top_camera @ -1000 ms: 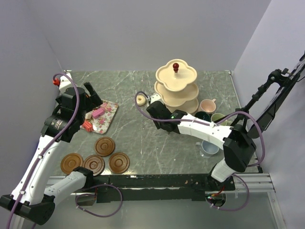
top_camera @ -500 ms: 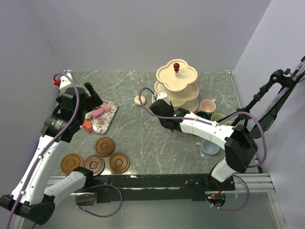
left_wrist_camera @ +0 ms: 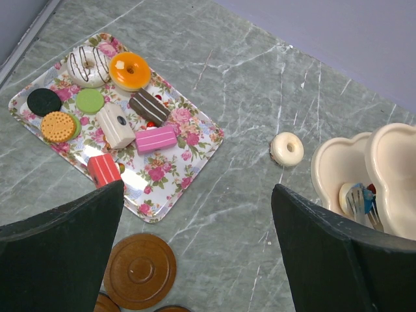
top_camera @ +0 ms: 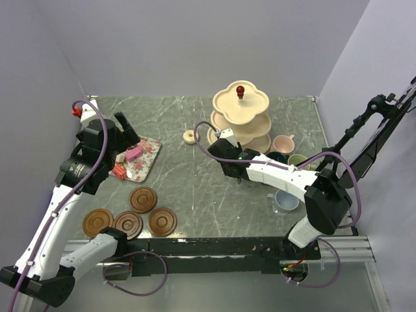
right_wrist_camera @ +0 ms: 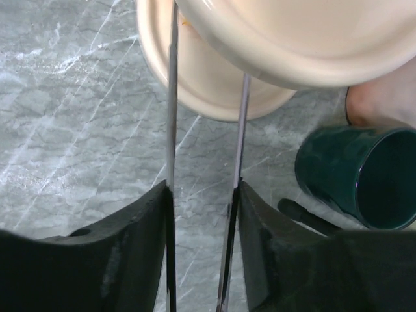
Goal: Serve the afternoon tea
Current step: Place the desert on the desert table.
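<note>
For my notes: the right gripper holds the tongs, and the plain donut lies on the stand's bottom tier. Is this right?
One thing is wrong: the plain donut lies on the table, beside the stand and apart from it, as the left wrist view shows. The right gripper does hold the tongs.

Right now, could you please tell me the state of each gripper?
Left gripper: open, holding nothing.
Right gripper: partly open, holding the thin metal tongs.
</note>
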Controlling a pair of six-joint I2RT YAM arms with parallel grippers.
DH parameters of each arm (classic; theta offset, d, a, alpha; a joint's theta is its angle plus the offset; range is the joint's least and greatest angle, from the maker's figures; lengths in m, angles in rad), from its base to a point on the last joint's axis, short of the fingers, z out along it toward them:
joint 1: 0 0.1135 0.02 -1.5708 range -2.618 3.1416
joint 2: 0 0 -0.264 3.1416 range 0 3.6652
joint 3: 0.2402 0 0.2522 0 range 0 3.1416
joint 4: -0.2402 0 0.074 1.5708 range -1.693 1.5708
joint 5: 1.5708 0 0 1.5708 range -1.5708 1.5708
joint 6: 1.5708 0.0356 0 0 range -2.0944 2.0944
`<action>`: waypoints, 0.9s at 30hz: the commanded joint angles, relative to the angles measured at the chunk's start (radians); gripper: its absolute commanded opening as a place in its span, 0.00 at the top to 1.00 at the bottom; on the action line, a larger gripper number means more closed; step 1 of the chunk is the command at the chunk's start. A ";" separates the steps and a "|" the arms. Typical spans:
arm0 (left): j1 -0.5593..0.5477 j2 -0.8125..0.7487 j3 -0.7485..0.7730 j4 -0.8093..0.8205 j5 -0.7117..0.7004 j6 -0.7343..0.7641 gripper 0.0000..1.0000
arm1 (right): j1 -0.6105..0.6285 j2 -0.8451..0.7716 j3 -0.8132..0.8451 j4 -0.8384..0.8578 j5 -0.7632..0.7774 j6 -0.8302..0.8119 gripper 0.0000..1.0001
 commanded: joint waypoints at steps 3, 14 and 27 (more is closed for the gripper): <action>-0.004 -0.015 0.008 0.041 0.005 -0.004 0.00 | -0.008 -0.011 0.006 0.004 0.029 0.029 0.45; -0.003 -0.018 0.006 0.043 0.007 -0.004 0.00 | -0.003 -0.049 -0.002 0.000 0.015 0.049 0.37; -0.006 -0.021 -0.001 0.043 0.010 -0.006 0.00 | 0.066 -0.124 -0.062 0.119 -0.037 -0.009 0.40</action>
